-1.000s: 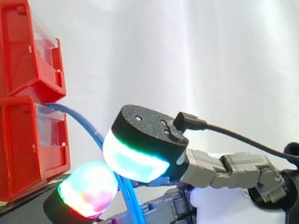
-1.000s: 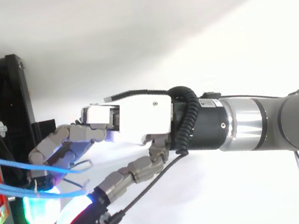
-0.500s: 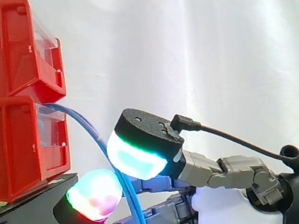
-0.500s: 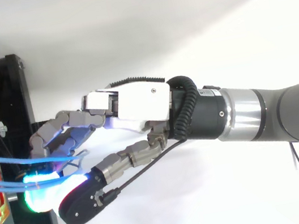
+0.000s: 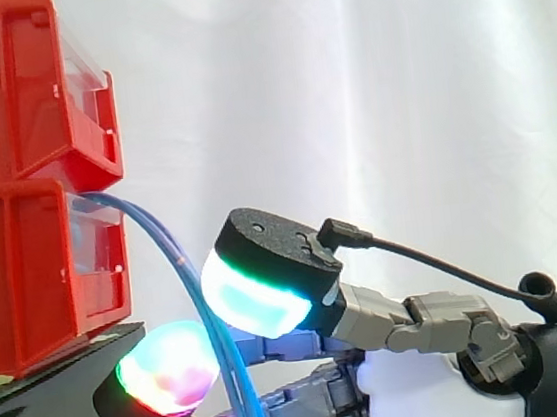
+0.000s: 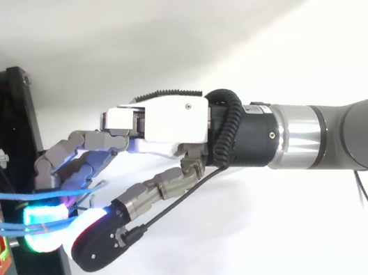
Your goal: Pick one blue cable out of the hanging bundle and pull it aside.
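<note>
White curtain (image 5: 394, 74), thin blue cables (image 5: 244, 394) arcing down, hand (image 6: 167, 122) pinching

Two bins (image 5: 13, 88) sit stacked at the left of the side view, the lower one resting on a stand (image 5: 39, 407), with a curtain (image 5: 395, 84) behind everything. Cables (image 5: 180, 270) leave the front of the lower bin and arc down to the right, passing between the thumb and curled fingers of the hand (image 6: 167, 122) just beside the stand. The arm (image 6: 325, 138) reaches in from the right (from above, the cables run from the bins at the left edge straight into the hand).
</note>
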